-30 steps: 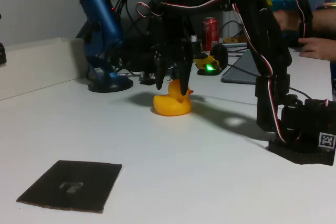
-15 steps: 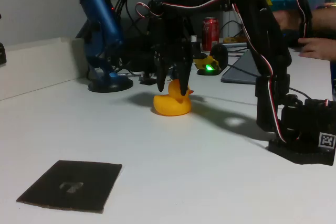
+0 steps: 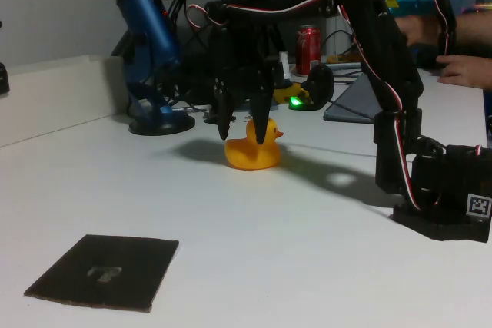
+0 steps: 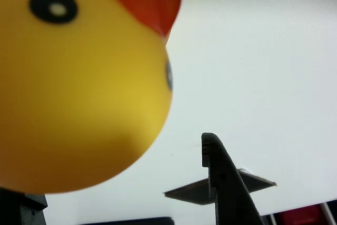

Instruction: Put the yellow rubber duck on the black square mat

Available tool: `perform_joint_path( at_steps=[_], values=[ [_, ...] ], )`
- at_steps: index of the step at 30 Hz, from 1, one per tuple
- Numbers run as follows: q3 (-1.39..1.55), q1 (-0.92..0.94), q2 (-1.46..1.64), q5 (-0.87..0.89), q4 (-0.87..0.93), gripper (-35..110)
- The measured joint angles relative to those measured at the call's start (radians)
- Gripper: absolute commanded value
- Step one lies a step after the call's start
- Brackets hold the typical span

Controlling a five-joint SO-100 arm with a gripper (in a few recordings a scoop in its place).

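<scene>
The yellow rubber duck sits on the white table, mid-scene in the fixed view. My black gripper hangs point-down right over it, open, one finger to the left of the duck's body and the other in front of its head. In the wrist view the duck's head looms large at the left, beside one black finger; I cannot tell whether the fingers touch it. The black square mat lies flat near the front left of the table, well away from the duck, and in the wrist view the mat peeks out behind the finger.
A blue microphone on a round stand rises just behind and left of the duck. Behind it are cables, a red can, a mouse with a green light and a person's hand at the right edge. The arm's base stands at the right.
The gripper has shifted slightly to the left and its fingers are now slightly closer together. Duck and mat have not moved.
</scene>
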Motion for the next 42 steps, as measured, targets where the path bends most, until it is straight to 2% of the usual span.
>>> perform_joint_path(
  at_steps=[34, 42],
  values=[
    [0.0, 0.046, 0.0, 0.0, -0.002, 34],
    [0.0, 0.051, 0.0, 0.0, -0.002, 22]
  ],
)
